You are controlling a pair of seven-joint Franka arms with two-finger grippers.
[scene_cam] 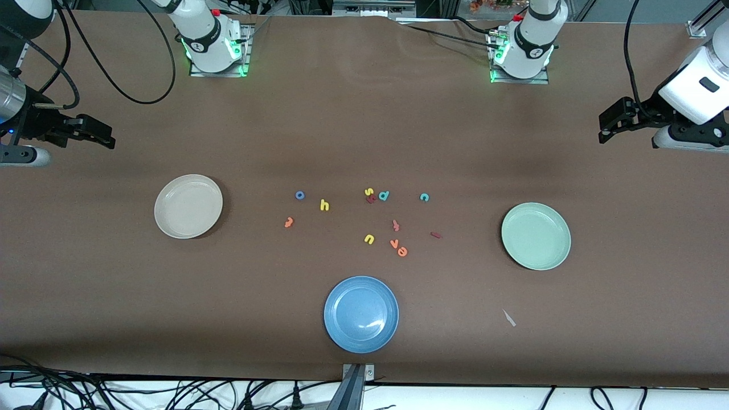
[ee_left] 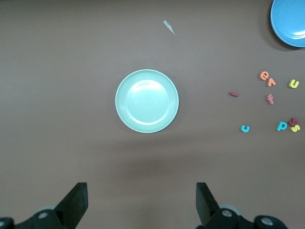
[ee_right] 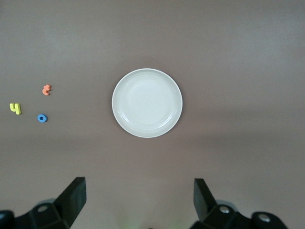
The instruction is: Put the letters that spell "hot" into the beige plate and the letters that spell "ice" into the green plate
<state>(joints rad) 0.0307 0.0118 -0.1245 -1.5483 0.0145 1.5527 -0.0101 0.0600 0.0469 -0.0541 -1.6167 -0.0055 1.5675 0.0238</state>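
Observation:
The beige plate (scene_cam: 188,205) (ee_right: 147,102) lies toward the right arm's end, the green plate (scene_cam: 536,236) (ee_left: 147,100) toward the left arm's end. Between them are the blue "o" (scene_cam: 299,195) (ee_right: 42,118), yellow "h" (scene_cam: 324,205) (ee_right: 15,109), orange "t" (scene_cam: 289,222) (ee_right: 46,89), teal "c" (scene_cam: 424,197) (ee_left: 245,128), dark red "i" (scene_cam: 436,234) (ee_left: 234,94) and orange "e" (scene_cam: 402,251) (ee_left: 264,75). My right gripper (scene_cam: 108,138) (ee_right: 140,198) hangs open and empty over bare table beside the beige plate. My left gripper (scene_cam: 605,130) (ee_left: 142,200) hangs open and empty beside the green plate.
A blue plate (scene_cam: 361,314) lies nearest the front camera. Other letters mix in: yellow "s" (scene_cam: 368,192), teal "d" (scene_cam: 384,196), yellow "u" (scene_cam: 369,239), orange "v" (scene_cam: 394,244), a reddish one (scene_cam: 395,225). A white scrap (scene_cam: 508,318) lies on the table.

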